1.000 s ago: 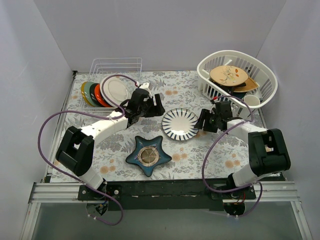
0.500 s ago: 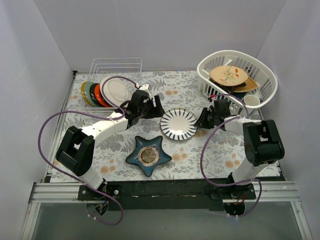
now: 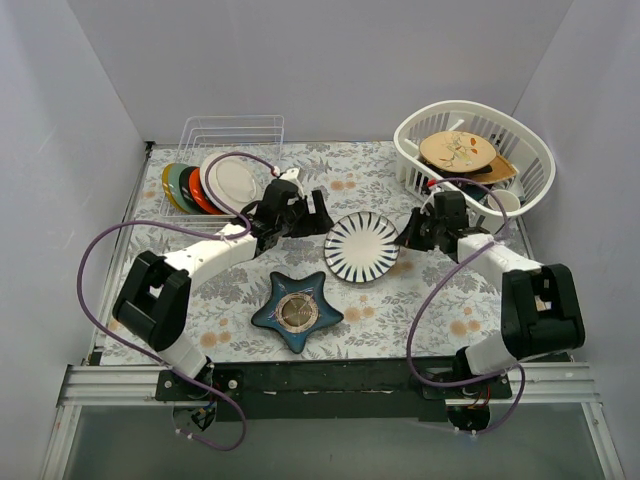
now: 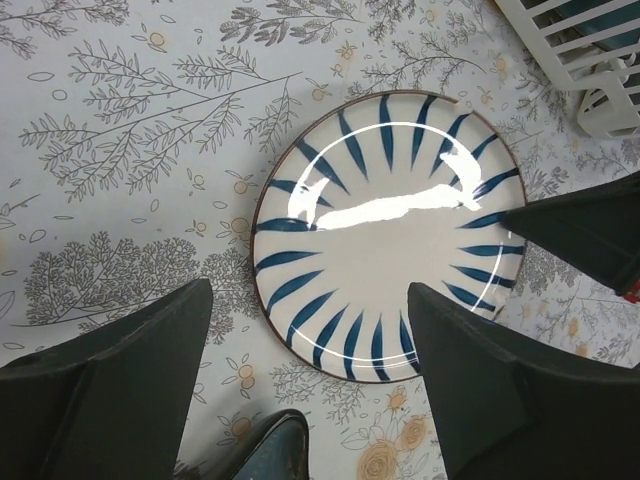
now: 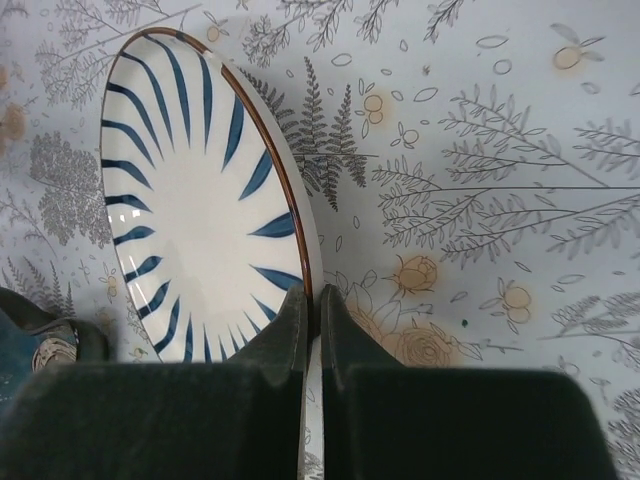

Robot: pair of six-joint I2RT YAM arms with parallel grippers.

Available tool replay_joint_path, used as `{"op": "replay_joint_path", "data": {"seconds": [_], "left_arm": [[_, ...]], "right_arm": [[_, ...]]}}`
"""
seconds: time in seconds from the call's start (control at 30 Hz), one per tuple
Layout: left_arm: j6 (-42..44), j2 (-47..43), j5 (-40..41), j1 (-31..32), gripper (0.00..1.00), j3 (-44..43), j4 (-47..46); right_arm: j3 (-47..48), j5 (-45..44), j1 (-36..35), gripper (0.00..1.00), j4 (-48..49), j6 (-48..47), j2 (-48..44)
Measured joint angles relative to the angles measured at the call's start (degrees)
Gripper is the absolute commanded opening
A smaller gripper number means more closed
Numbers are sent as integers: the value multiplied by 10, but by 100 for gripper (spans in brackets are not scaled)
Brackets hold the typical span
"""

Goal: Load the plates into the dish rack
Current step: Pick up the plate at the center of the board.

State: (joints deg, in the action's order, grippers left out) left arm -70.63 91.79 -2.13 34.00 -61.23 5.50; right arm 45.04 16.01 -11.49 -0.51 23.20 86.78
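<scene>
A white plate with dark blue stripes (image 3: 362,247) is mid-table, its right rim lifted off the table. My right gripper (image 3: 405,237) is shut on its right rim, and the right wrist view shows both fingers pinching the brown edge (image 5: 312,295) of the plate (image 5: 200,210). My left gripper (image 3: 318,213) hovers at the plate's left side, open, its fingers (image 4: 150,360) straddling the near rim of the plate (image 4: 385,235) without touching it. The wire dish rack (image 3: 230,133) stands at the back left. Yellow (image 3: 167,185), teal (image 3: 181,186), orange-red (image 3: 202,193) and off-white (image 3: 233,180) plates stand on edge at its front.
A dark blue star-shaped dish (image 3: 297,312) sits near the front, just below the left gripper (image 4: 265,445). A white slotted basket (image 3: 530,150) with a tan plate and other dishes stands at the back right, close behind the right arm.
My right gripper has closed onto the striped plate's right rim, and the plate has shifted slightly right. The left gripper has opened a little wider.
</scene>
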Motion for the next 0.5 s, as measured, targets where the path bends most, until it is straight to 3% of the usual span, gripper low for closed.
{"op": "replay_joint_path", "data": {"seconds": [0.27,0.5], "left_arm": [[-17,62,-62,0,84,-63,25],[-34,64,-98,0,84,-79,14]], "right_arm": [[9,-59,1,1,-61,-31,-119],[39,-75,1,1,-102,-42,-167]]}}
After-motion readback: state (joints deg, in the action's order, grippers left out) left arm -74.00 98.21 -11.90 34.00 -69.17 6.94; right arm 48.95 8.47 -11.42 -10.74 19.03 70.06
